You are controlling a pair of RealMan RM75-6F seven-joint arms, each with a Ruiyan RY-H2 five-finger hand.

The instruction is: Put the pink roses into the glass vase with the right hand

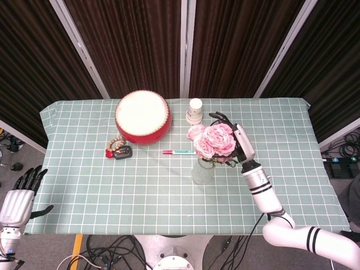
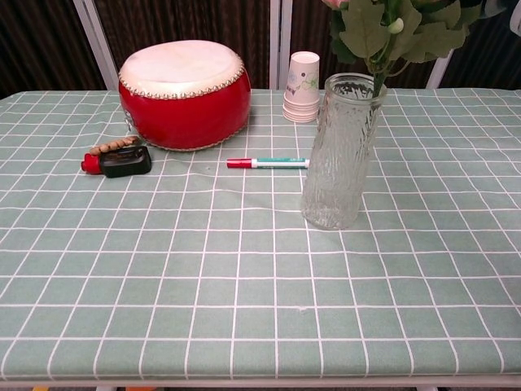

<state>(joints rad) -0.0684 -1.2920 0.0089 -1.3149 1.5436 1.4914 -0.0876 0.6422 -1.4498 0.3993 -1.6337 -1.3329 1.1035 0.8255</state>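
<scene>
There was one red drum point(image 1: 142, 116), one glass vase point(image 2: 341, 151) and one marker pen point(image 2: 268, 163). One stack of paper cups point(image 2: 303, 86) and one bunch of pink roses point(image 1: 212, 140) showed too

A table point(image 1: 84, 185) covered in a pale green cloth with a white grid is filling the middle of the room; behind the table, dark brown ribbed curtains point(image 1: 129, 39) are hanging as the back wall, with pale metal posts point(image 1: 185, 48) running between the panels; in front of the table, black cables point(image 1: 112, 250) are lying tangled on a grey floor point(image 1: 50, 247); beside them a yellow floor stripe point(image 1: 76, 250) is showing; even light is falling across the cloth.
</scene>
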